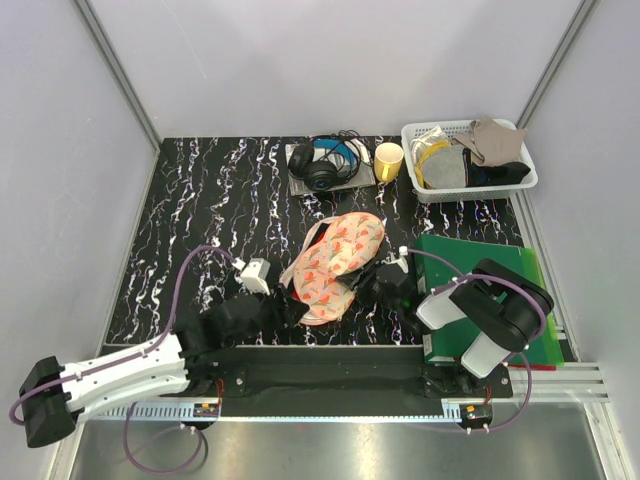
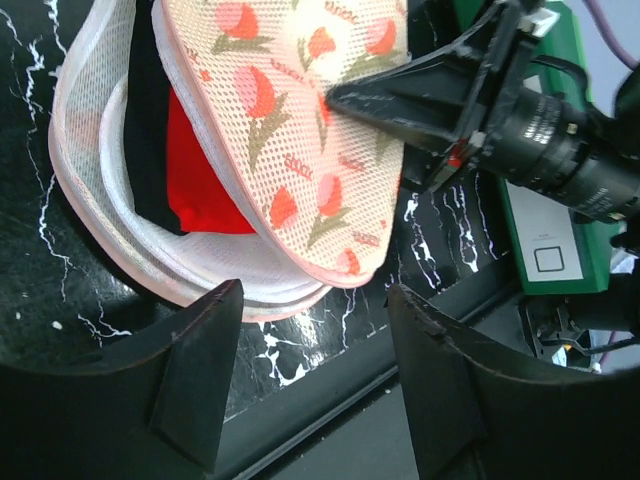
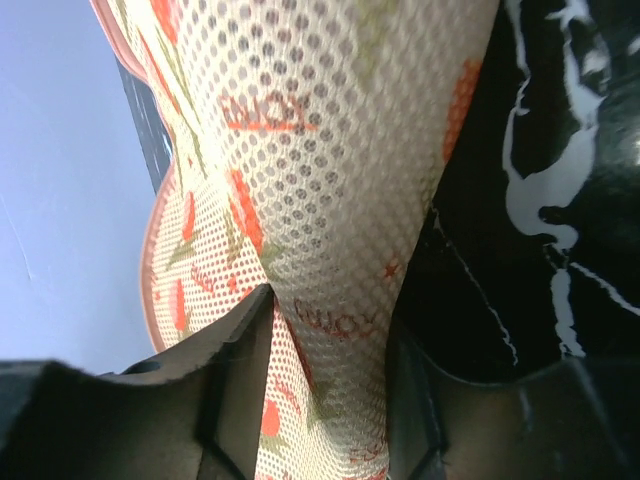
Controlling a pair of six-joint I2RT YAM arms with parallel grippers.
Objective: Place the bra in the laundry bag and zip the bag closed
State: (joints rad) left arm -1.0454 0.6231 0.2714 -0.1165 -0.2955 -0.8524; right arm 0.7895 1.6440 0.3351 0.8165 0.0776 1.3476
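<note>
Laundry bag [image 1: 338, 262] is mid-table on the black marbled table [image 1: 200, 200]. It's unzipped, and its printed upper flap is raised off the pale lower shell. On my left wrist camera I can see the bra [image 2: 205, 175] inside the bag. Its red padding shows in the gap at the flap's 9 o'clock side, with black fabric against its left edge.

My right gripper [image 3: 330, 310] comes in at the bag's 4 o'clock and is opening around the flap. The mesh fills the space between the two fingers and touches each of them. My left gripper [image 2: 315, 290] hangs at the bag's 8 o'clock, jaws spread wide with nothing between them. The bag's pink-edged rim lies just beyond the fingertips.

Around the table, black headphones [image 1: 322, 162] sit at the bag's 12 o'clock, with a yellow cup [image 1: 388, 160] just beside them on the right. A white basket [image 1: 411, 158] holding cloths is at 1 o'clock. A green board [image 1: 480, 262] lies at 3 o'clock, under my right arm.
</note>
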